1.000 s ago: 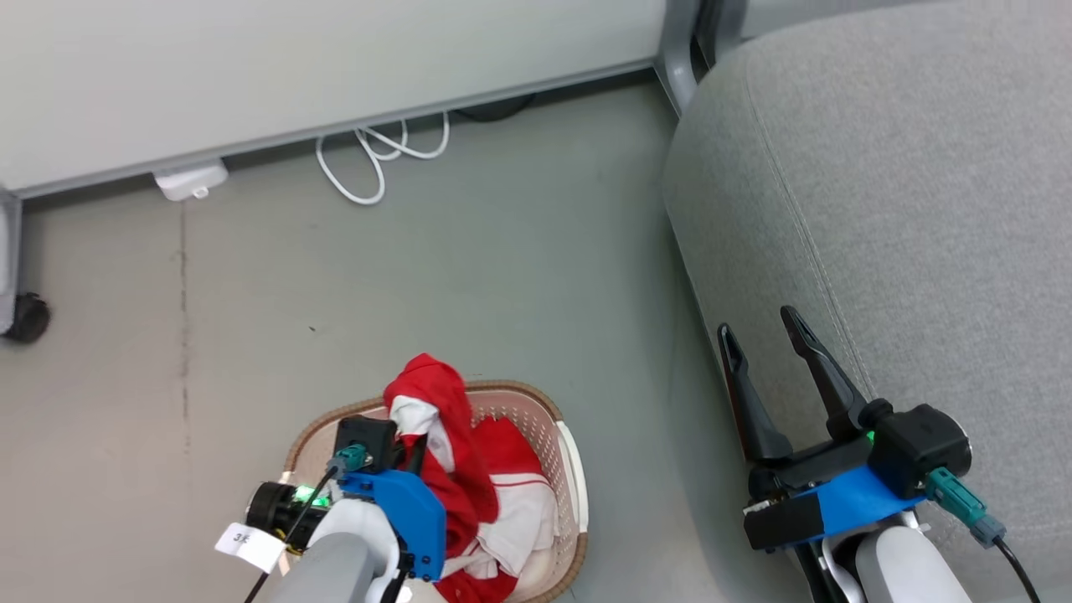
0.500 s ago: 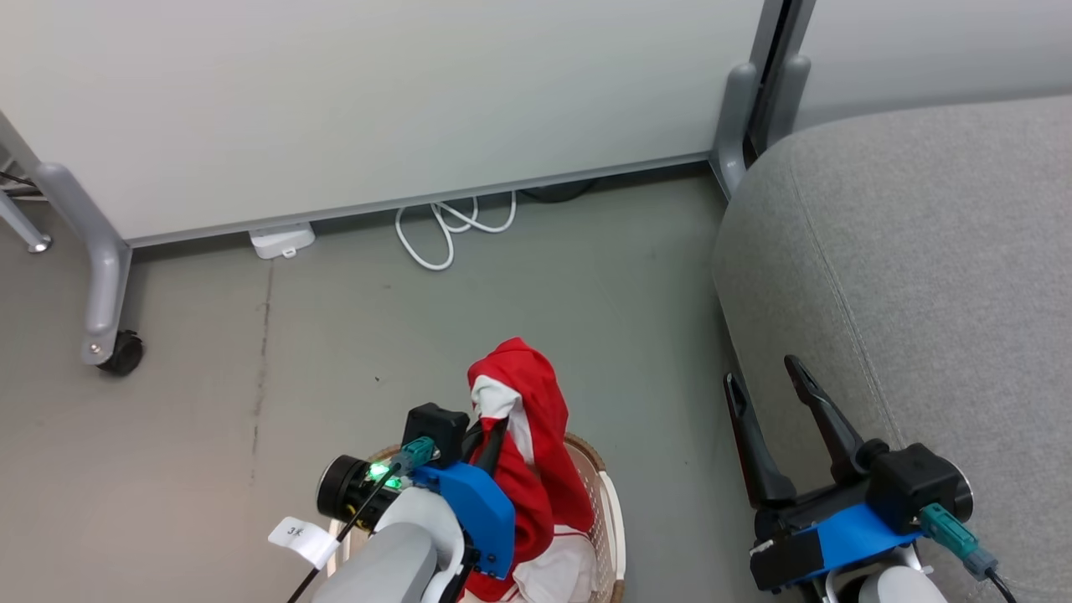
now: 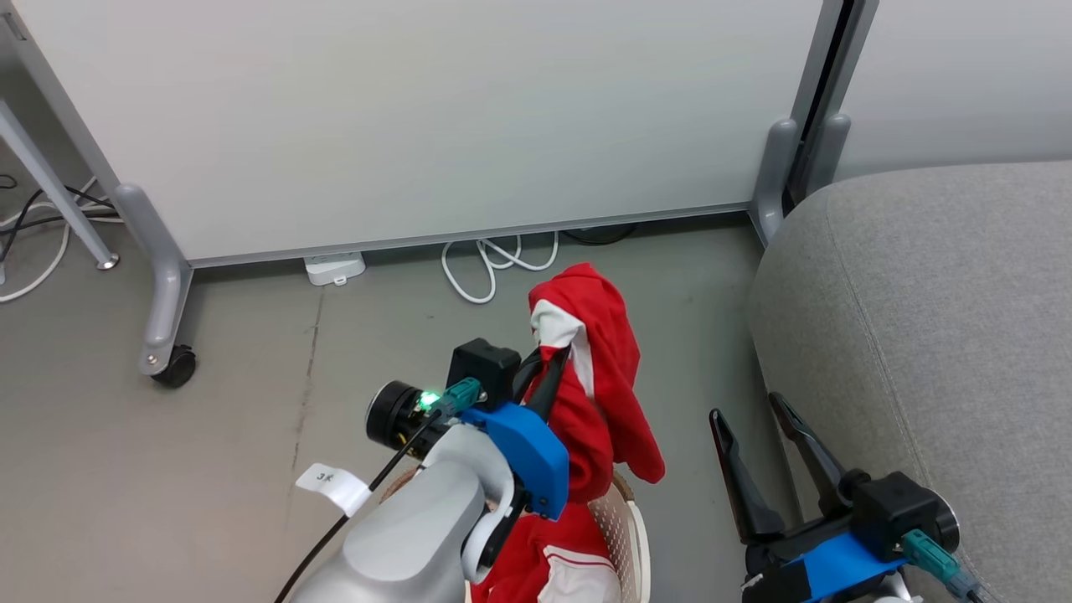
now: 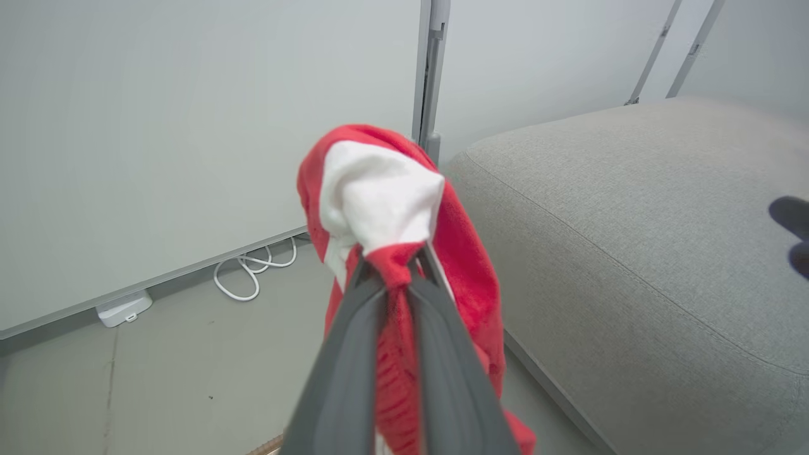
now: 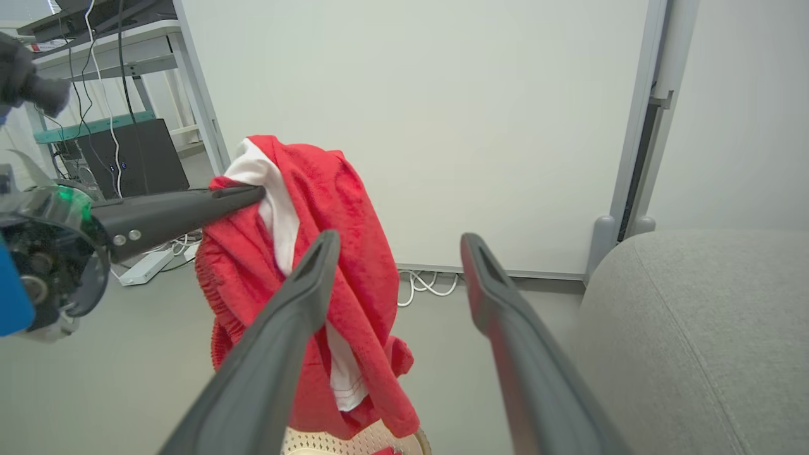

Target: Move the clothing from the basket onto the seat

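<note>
Pinching the clothing (image 3: 599, 335), left pincer (image 3: 559, 356) clamps tight; right pincer (image 3: 745, 408) gapes wide.

My head camera looks forward and down from above both arms, over the floor (image 3: 251, 469), the white partition (image 3: 419, 126) and the seat (image 3: 946, 318) at its right edge. My left wrist camera sights along the left gripper (image 4: 393, 262), very near the clothing (image 4: 379, 189), and faces the partition and the seat. My right wrist camera looks from low down along the right gripper (image 5: 399, 239); all three views share the clothing, the partition and the seat.
</note>
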### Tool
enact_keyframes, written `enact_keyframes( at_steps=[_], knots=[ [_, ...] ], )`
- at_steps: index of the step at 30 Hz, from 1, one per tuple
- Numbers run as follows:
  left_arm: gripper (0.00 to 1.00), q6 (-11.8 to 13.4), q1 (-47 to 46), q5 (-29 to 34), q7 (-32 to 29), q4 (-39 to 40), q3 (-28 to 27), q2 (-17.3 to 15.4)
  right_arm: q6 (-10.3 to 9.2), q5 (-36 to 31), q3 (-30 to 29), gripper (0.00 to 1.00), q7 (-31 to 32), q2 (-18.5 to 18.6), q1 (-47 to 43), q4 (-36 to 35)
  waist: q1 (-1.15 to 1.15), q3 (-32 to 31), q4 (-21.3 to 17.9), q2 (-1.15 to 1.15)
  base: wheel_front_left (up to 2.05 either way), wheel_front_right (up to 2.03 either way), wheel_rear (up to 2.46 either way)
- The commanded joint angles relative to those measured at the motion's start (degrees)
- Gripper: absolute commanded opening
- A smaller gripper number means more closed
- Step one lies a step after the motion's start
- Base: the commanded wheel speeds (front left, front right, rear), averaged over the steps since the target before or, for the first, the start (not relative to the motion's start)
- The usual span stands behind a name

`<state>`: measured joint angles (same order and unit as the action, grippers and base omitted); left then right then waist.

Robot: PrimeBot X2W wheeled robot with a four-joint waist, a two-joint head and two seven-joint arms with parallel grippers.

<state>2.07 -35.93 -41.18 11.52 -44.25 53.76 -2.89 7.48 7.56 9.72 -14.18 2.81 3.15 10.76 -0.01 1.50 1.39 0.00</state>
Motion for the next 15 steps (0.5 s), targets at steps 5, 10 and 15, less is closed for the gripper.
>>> enact_keyframes(
  at_steps=[5, 10, 15],
  knots=[
    [0.0, 1.0, -2.9, -1.9, -0.1, 2.1, 2.4, 0.0, 0.03, -0.3, 0.6, 1.0, 0.6, 0.1, -1.3, -0.4, 0.01, -0.4, 0.2, 0.0, 0.0, 0.0, 0.0],
    [0.0, 1.9, -4.8, -3.8, -0.4, 3.9, 4.6, 0.0, 0.03, -0.1, 1.0, 1.0, 0.9, 0.1, -1.6, -0.4, 0.01, -0.7, 0.1, 0.0, 0.0, 0.0, 0.0],
    [0.0, 2.4, -6.8, -5.6, -1.8, 4.9, 7.2, 0.0, 0.03, 0.1, 1.3, 1.0, 1.3, 0.1, -2.1, -0.5, 0.01, -1.3, 0.1, 0.0, 0.0, 0.0, 0.0]
  ],
)
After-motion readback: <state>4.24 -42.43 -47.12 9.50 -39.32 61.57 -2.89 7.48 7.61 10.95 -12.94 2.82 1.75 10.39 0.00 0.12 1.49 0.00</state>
